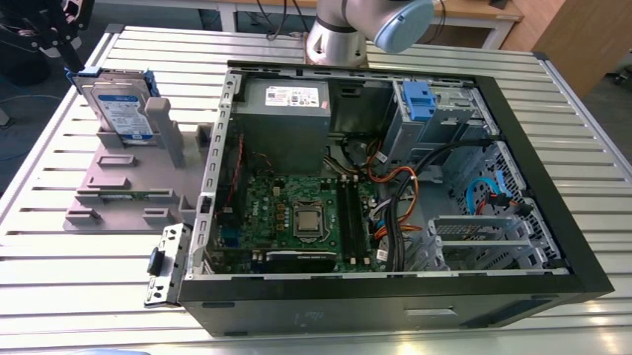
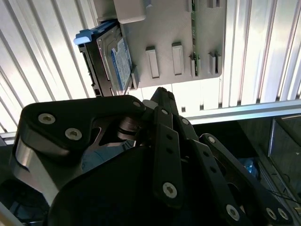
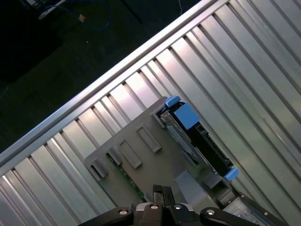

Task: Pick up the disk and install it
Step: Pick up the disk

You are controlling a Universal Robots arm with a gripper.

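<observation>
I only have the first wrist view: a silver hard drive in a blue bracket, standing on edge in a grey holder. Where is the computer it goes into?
Observer: In the exterior view, the open black computer case lies on the slatted metal table, on the exterior view's right of the grey plastic holder.
Operator: Which way does the label face?
Observer: The silver hard drive shows its white label with a blue upper band towards the exterior camera.
Operator: What is nearest to it?
Observer: The black gripper hangs just above its blue bracket; whether they touch I cannot tell.
</observation>
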